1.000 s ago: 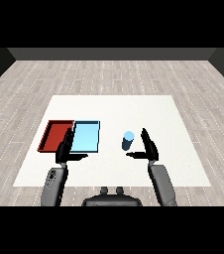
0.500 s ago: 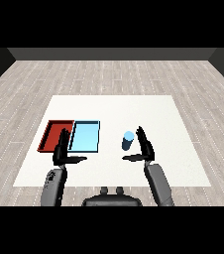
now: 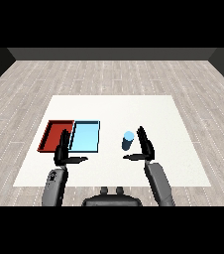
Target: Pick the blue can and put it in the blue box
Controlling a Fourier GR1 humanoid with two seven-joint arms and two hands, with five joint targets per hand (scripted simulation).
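The blue can (image 3: 128,141) stands upright on the white table (image 3: 114,111), right of the trays. My right hand (image 3: 144,146) is just to its right and slightly nearer me, open, fingers straight up and thumb reaching left under the can; I see no contact. The light blue tray (image 3: 85,136) lies left of the can with nothing in it. My left hand (image 3: 62,150) is open, held in front of the seam between the two trays, its thumb pointing right.
The red tray (image 3: 56,135) lies against the blue tray's left side, with nothing in it. The table's front edge runs beneath both forearms.
My right hand has shifted left, closer to the blue can. The left hand has shifted slightly left and nearer me; the can has stayed where it was.
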